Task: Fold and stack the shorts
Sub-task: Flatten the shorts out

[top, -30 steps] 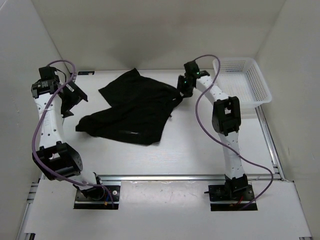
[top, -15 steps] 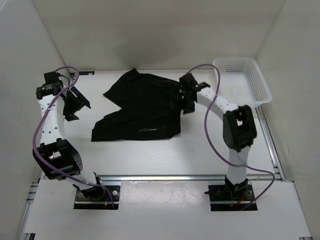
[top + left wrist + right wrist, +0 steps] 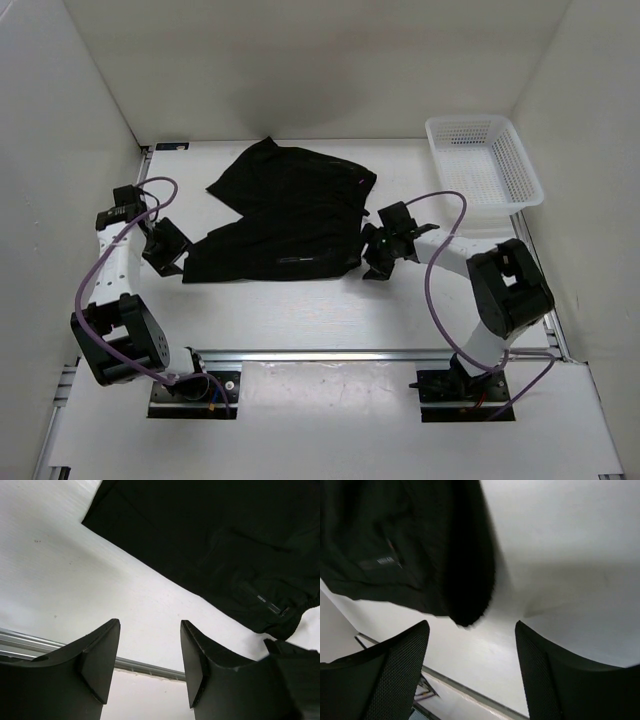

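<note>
The black shorts (image 3: 285,215) lie flat on the white table, partly folded, with one leg reaching the back. My left gripper (image 3: 172,250) is open and empty, raised over the shorts' near left corner. My right gripper (image 3: 378,255) is open and empty, low at the shorts' near right corner. In the left wrist view the shorts (image 3: 225,545) fill the top, beyond the open gripper (image 3: 150,667). In the right wrist view the shorts' corner (image 3: 420,555) hangs just beyond the open gripper (image 3: 472,672).
A white mesh basket (image 3: 483,160) stands at the back right corner. White walls enclose the table on three sides. A metal rail (image 3: 360,353) runs along the near edge in front of both arm bases.
The right gripper let go of the shorts' right edge and moved toward the near edge, to their near right corner. The left gripper moved nearer and down toward the near left corner. The shorts lie still.
</note>
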You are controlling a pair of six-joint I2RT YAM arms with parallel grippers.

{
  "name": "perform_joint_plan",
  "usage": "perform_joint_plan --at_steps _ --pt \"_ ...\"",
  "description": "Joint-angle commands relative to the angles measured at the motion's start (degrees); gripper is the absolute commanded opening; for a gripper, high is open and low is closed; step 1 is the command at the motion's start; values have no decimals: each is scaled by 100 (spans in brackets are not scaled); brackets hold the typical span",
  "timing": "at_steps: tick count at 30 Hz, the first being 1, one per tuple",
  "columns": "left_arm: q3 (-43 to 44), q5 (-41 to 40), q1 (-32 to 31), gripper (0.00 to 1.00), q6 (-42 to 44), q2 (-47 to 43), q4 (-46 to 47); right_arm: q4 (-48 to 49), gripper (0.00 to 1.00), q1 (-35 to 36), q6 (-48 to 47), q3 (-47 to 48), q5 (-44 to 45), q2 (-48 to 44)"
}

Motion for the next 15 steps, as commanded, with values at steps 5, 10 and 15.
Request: perform_joint_plan --at_steps 5,10,15 --pt "7 191 -9 63 -60 -232 307 724 62 86 493 724 117 760" --pt "-108 139 -9 63 -7 -293 307 345 0 34 309 560 502 526" --pt "-695 288 -141 63 -7 -425 360 -217 0 -98 -96 -319 907 -809"
